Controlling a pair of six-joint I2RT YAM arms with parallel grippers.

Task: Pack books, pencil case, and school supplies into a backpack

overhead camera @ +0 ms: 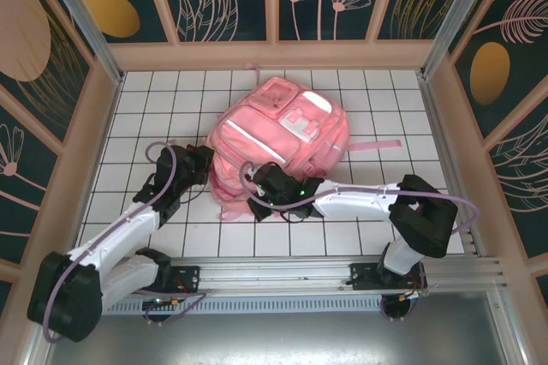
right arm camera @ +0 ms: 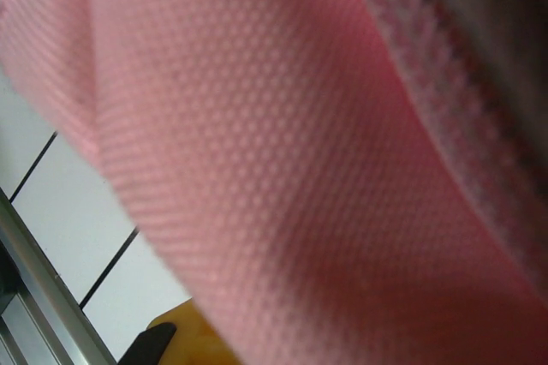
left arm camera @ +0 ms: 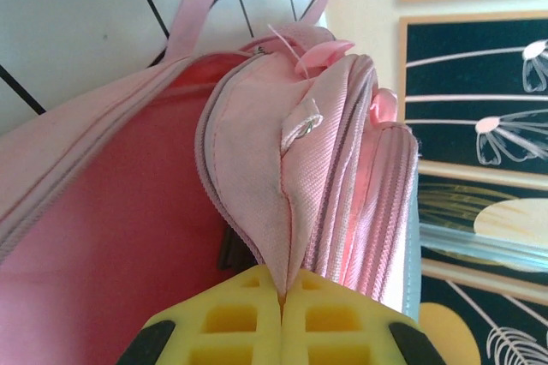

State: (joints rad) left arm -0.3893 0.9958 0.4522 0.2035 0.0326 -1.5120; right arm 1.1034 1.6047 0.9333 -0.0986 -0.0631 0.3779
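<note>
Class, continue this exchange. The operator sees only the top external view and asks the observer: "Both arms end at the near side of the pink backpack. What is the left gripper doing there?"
Observer: The left gripper is shut, its yellow fingers pinching a fold of the backpack.
Operator: Is the bag open at that spot?
Observer: Yes. Left of the pinched fold, the darker pink lining shows.
Operator: And the right gripper?
Observer: Backpack fabric lies right across its camera, over one yellow finger. I cannot tell what it holds, if anything.
</note>
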